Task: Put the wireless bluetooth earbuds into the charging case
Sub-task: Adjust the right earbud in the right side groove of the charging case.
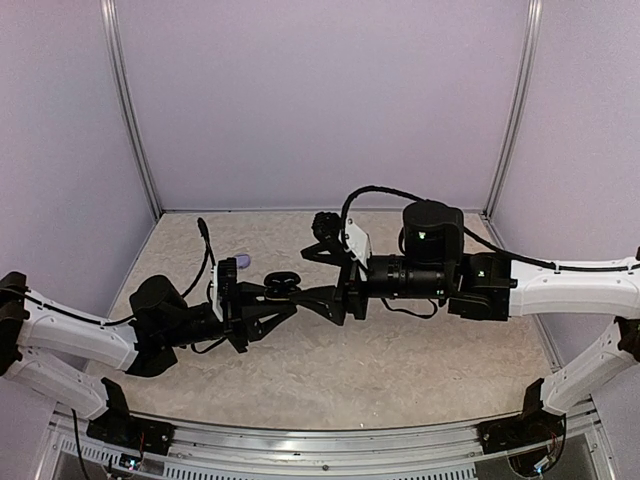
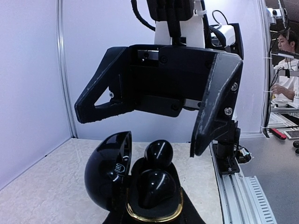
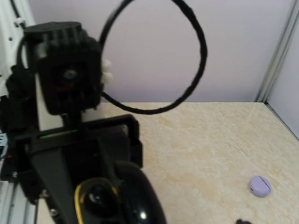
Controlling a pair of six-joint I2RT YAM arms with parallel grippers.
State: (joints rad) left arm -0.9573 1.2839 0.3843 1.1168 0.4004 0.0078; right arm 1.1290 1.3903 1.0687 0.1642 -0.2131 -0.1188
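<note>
A glossy black charging case (image 2: pixel 140 205) with a gold rim is held above the table, its lid (image 2: pixel 105 170) swung open to the left. My left gripper (image 2: pixel 149 220) is shut on the case from below, and only its dark fingers show at the frame's bottom. Two black earbuds lie in the case, the near one (image 2: pixel 156 186) low in its well and the far one (image 2: pixel 159 153) standing higher. My right gripper (image 2: pixel 135 133) hangs open just above the case, touching nothing. In the top view, the case (image 1: pixel 283 282) sits between the left gripper (image 1: pixel 268 300) and the right gripper (image 1: pixel 312 300).
A small lavender pebble-like case (image 1: pixel 243 262) lies shut on the beige table (image 1: pixel 400 370) behind the left arm, also seen as the lavender case (image 3: pixel 259 185) in the right wrist view. Purple walls and metal posts enclose the table. The right arm's cable (image 3: pixel 196 56) loops overhead.
</note>
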